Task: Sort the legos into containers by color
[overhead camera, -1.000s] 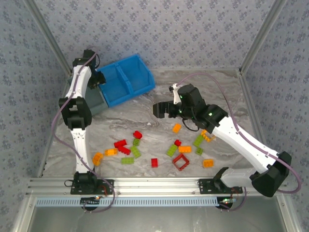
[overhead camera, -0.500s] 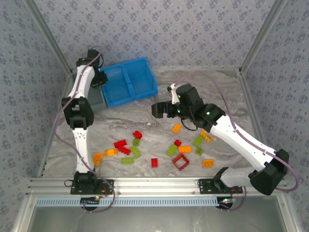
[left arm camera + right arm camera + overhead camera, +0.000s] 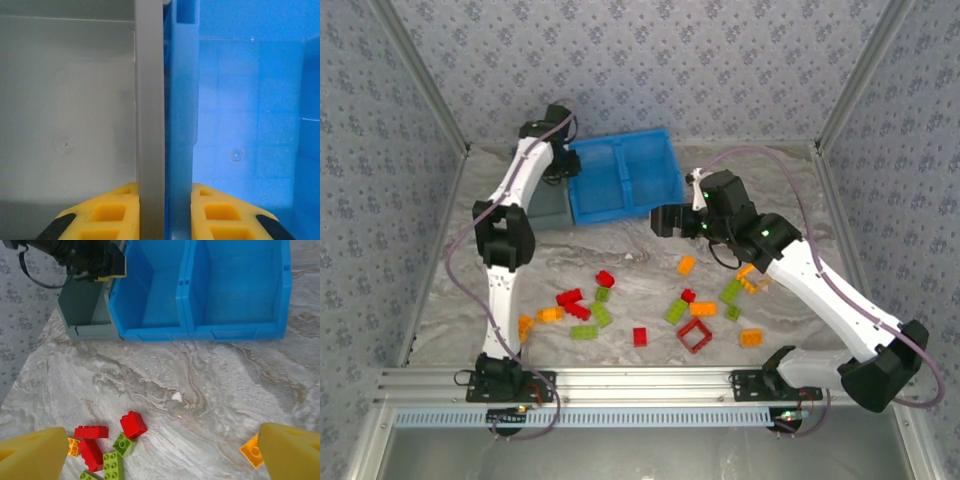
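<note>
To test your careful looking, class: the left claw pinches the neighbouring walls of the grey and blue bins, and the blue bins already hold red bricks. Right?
Not quite. The right wrist view shows the blue bins empty; the red bricks lie on the table. The left claw does pinch the neighbouring walls of the grey bin and blue bins.

Marbled tabletop (image 3: 620,250) (patterned walls (image 3: 670,60) behind)

Bright, even overhead light; soft, faint shadows on grey marbled tabletop (image 3: 620,255). Left wrist: grey plastic bin wall (image 3: 150,100) and blue plastic bin wall (image 3: 181,100) softly defocused. Right wrist: yellow fingertips (image 3: 30,452) blurred.
</note>
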### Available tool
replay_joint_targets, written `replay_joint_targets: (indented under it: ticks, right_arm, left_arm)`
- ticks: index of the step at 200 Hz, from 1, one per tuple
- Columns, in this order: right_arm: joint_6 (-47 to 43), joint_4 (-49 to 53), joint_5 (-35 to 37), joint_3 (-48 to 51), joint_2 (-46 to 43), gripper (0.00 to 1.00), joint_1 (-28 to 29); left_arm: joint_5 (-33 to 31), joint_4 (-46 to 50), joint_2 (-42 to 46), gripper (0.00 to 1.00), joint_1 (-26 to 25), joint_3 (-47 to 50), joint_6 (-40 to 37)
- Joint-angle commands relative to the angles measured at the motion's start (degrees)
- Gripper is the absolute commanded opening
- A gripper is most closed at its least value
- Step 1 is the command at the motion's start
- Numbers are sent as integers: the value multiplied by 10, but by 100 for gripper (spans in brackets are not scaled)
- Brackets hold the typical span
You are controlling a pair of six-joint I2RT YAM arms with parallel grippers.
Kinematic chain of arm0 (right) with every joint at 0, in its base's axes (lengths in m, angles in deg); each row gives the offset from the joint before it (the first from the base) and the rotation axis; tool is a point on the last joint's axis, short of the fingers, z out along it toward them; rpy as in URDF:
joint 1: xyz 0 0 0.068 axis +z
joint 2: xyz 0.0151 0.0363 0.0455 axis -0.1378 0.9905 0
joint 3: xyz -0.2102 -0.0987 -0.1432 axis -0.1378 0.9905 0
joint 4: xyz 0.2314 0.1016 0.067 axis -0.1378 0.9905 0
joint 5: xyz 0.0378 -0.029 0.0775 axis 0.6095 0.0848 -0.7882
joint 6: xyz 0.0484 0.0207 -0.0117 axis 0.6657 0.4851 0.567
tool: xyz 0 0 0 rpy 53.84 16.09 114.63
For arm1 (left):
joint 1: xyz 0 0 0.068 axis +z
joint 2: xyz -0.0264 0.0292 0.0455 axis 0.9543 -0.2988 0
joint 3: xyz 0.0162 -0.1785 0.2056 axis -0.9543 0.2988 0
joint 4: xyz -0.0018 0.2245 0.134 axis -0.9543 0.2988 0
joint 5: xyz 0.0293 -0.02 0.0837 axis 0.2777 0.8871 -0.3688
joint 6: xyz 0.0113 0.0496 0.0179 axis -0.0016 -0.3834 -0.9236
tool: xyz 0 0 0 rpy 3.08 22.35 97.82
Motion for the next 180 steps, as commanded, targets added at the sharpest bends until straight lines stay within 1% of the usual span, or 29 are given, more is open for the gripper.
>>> replay_joint_targets:
  ticks: [1,44,66,87,92,135,149,171,180]
  right_arm:
    - [12,50,30,6,-39,100,-17]
    - [32,102,62,24,-89,100,-53]
    - [41,121,64,31,-104,100,-74]
    - [45,128,63,31,-114,100,-85]
    - [46,129,62,49,-116,100,-86]
    - [52,145,74,50,-121,100,-95]
    - [60,152,80,51,-122,100,-101]
    - [68,161,83,52,-122,100,-111]
    - [71,164,83,52,-121,99,-115]
  left_arm:
    - [43,-5,4,8,-43,-7,35]
    - [63,-20,-13,7,-96,-34,75]
    - [56,-25,-13,7,-117,-34,88]
    - [54,-30,-13,6,-126,-31,103]
    - [55,-33,-14,6,-127,-29,106]
    - [60,-41,-16,7,-134,-29,119]
    - [61,-40,-15,12,-135,-29,119]
    - [57,-36,-10,31,-134,-31,114]
    - [54,-33,-8,36,-135,-34,111]
